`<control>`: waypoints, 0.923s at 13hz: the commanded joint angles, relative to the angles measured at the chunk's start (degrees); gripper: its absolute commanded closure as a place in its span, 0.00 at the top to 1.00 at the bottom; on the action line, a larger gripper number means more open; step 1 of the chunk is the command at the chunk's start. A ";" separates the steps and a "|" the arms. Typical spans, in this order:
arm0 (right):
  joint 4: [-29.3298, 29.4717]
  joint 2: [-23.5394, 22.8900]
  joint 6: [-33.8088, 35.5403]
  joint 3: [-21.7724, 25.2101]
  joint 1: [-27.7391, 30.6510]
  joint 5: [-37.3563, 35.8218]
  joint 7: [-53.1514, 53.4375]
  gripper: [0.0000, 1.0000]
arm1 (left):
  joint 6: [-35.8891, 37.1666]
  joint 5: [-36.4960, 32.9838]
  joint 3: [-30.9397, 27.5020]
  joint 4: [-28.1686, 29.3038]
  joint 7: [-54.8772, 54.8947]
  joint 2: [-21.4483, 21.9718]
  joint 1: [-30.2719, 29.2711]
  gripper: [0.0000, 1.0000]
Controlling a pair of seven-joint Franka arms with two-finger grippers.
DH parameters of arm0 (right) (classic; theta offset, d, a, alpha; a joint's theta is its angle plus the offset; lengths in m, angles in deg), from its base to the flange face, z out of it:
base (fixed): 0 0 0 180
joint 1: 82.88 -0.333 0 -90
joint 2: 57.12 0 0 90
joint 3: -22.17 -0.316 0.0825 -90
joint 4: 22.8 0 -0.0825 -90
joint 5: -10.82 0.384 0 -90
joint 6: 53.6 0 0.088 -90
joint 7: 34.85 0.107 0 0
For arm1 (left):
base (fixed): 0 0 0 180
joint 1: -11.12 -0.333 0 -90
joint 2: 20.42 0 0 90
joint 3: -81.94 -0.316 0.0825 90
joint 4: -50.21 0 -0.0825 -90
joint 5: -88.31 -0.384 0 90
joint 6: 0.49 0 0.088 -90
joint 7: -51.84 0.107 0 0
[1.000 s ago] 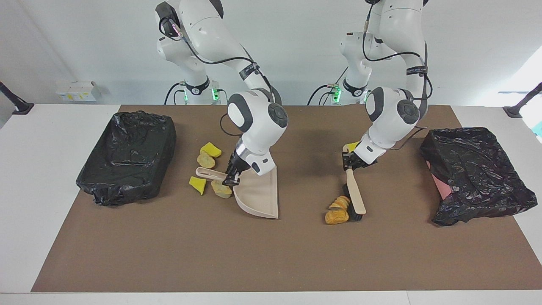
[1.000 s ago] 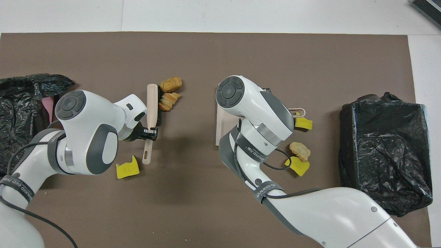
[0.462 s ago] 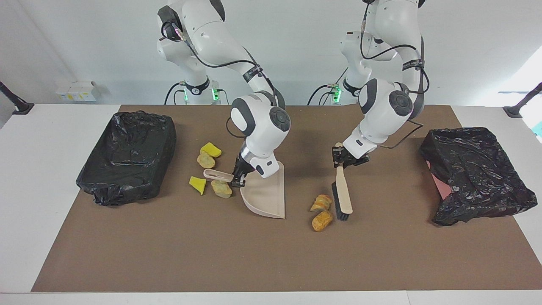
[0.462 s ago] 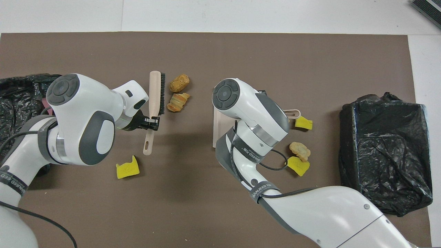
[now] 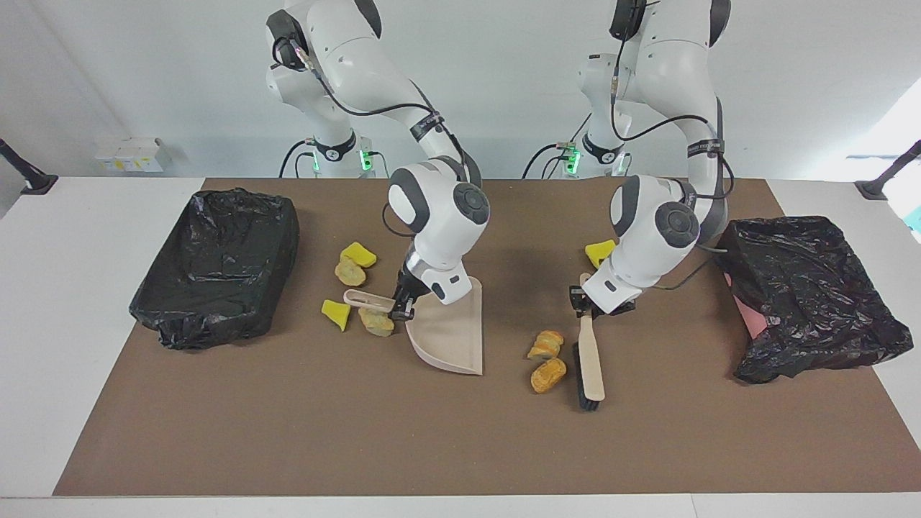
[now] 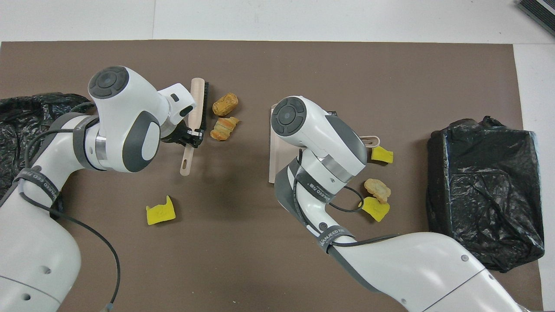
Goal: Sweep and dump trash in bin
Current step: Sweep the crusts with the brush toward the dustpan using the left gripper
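Trash counts seven pieces on the desk's brown mat: three yellow wedges (image 6: 160, 211) and four tan lumps (image 6: 225, 104). Left gripper (image 5: 583, 306) has its jaws clamped on the one brush (image 5: 590, 367) beside two lumps; right gripper (image 5: 400, 308) grips the one dustpan (image 5: 450, 338), with two black-bagged bins (image 5: 216, 266) at the mat's ends.

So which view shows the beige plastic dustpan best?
The facing view: the beige plastic dustpan lies open to view, the right claw gripping its handle. Overhead, the right arm covers all but one edge and the handle tip.
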 commanded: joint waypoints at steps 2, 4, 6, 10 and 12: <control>0.90 -0.65 -0.95 -0.50 0.79 0.80 0.06 0.00 | 3.13 -0.94 0.00 -0.54 0.19 -0.12 3.91 0.00; 0.63 -0.65 -1.04 -0.50 0.88 0.89 0.06 0.00 | 4.62 -0.76 0.18 -0.36 0.19 0.23 5.49 0.00; 0.55 -0.65 -1.48 -0.50 0.88 1.06 0.06 0.00 | 5.51 -0.15 0.27 1.38 0.19 1.28 7.60 0.00; 0.55 -0.65 -1.48 -0.50 0.88 1.15 0.06 0.00 | 5.07 9.85 0.36 4.03 0.10 3.13 12.96 0.00; 0.37 -0.65 -1.57 -0.50 0.97 1.15 0.06 0.00 | 5.24 16.43 0.44 5.26 0.19 4.18 14.12 0.00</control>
